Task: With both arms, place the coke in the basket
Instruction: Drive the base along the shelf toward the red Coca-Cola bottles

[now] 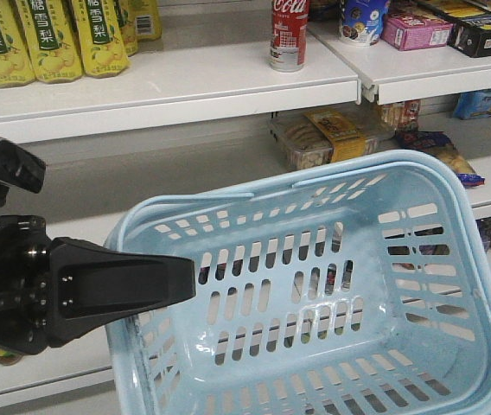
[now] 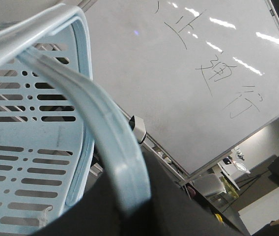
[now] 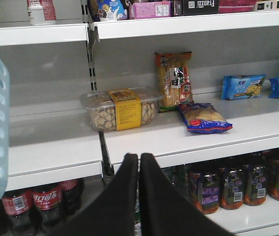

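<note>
Left tool (image 1: pixel 185 290) was clamped on the basket (image 1: pixel 358 166) at its left rim. The left wrist view showed the handle (image 2: pixel 112 142) running down into the black fingers. The basket hung tilted with its mouth open to the room and nothing in it.

Right tool (image 3: pixel 139 157) was closed and empty, fingers almost touching. It pointed at the middle shelf, roughly in line with the biscuit tray (image 3: pixel 120 109).

The coke (image 1: pixel 289 35) stood upright on the top shelf (image 1: pixel 185 91), long axis vertical, near the right end of that board. From the right tool it lay up and to the left, with only its base visible in the top-left corner of the right wrist view. From the basket it was above and behind the far rim.

My read:
- The right arm was the free one, so it takes the pick. It needs to open, climb one shelf level and shift left.
- There was a wide gap to the yellow bottles (image 1: pixel 51 39) on the left.
- The tub (image 1: pixel 362 22) sat closer on the right, past the board joint.
- The frontal approach looked open.
- The basket edge sat at the left of the right wrist view, so the leftward shift could clip it.
</note>
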`<state>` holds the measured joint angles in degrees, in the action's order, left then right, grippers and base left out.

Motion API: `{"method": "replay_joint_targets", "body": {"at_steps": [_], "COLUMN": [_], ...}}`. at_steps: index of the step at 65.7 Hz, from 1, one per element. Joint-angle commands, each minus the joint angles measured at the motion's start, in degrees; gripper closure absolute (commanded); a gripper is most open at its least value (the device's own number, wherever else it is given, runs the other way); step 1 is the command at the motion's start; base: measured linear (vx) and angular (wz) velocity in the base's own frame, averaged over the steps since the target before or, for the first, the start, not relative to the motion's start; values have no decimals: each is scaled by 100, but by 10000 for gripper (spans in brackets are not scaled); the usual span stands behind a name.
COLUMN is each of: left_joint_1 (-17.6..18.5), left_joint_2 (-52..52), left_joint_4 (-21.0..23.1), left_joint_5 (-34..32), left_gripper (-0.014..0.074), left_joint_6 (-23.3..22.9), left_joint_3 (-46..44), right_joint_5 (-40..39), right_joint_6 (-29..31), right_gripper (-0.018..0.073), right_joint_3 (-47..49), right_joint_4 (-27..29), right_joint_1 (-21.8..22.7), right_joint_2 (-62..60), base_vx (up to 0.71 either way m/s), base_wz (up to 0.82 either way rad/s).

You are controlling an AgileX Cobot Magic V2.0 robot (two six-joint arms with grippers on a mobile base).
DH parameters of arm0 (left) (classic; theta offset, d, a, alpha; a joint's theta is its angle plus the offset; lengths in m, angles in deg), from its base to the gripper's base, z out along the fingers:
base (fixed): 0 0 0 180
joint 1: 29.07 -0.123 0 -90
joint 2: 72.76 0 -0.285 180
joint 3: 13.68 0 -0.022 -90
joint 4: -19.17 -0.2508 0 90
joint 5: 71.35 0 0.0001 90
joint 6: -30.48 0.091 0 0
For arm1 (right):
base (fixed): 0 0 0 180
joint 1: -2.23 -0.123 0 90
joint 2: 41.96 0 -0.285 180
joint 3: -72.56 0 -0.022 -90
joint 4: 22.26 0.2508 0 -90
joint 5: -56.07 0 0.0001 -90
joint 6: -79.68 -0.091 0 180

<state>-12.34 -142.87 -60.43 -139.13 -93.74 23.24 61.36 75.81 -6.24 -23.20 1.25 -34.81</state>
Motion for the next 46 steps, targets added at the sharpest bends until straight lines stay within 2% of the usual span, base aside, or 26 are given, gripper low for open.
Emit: {"method": "replay_joint_targets", "body": {"at_steps": [1, 46], "left_joint_1": [38, 38], "left_joint_2": [117, 117], "left_joint_4": [600, 600], "left_joint_5": [-1097, -1097], "left_gripper": [603, 603], "left_joint_6": [25, 25], "left_joint_3": [-159, -159], "right_joint_5": [-424, -424], "right_joint_6": [14, 14], "right_gripper": [564, 564], "right_joint_3": [-46, -46], "right_joint_4": [-41, -41], "right_joint_1": [24, 24], "right_joint_2": [-69, -69], "base_vx": [3, 4], "base_wz": [6, 0]}}
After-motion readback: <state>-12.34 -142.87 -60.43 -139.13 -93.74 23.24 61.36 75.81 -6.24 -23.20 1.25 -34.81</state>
